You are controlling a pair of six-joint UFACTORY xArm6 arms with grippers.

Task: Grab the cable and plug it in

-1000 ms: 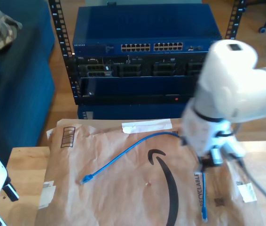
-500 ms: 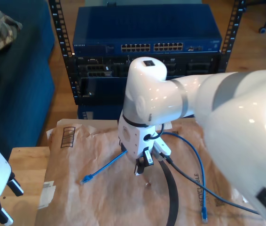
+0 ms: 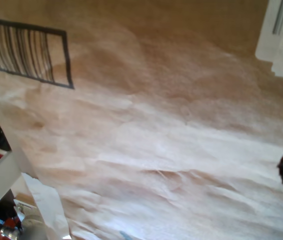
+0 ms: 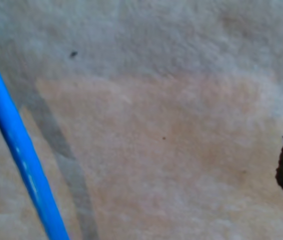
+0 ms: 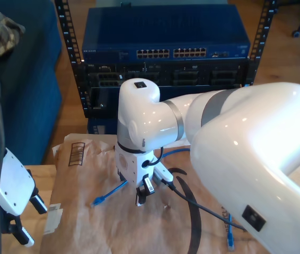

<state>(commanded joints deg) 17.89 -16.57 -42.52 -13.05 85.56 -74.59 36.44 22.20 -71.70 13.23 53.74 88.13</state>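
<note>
Rack w/ blue network switch (image 5: 166, 39) stood at back of exterior view. Brown paper sheet (image 5: 102, 222) covered the table. Big white arm reached in from exterior view's right; my second gripper (image 5: 142, 197) hung low over the paper, just beside the cable (image 5: 110, 191). Cable lay flat on paper, one plug (image 5: 97, 201) near the gripper, other plug (image 5: 230, 244) well apart toward exterior view's right. Second wrist view: cable (image 4: 19, 150) crossed close under the jaws, untouched; jaws apart, wide. My first gripper (image 5: 25, 225) sat at exterior view's lower left; spread — wide.
</note>
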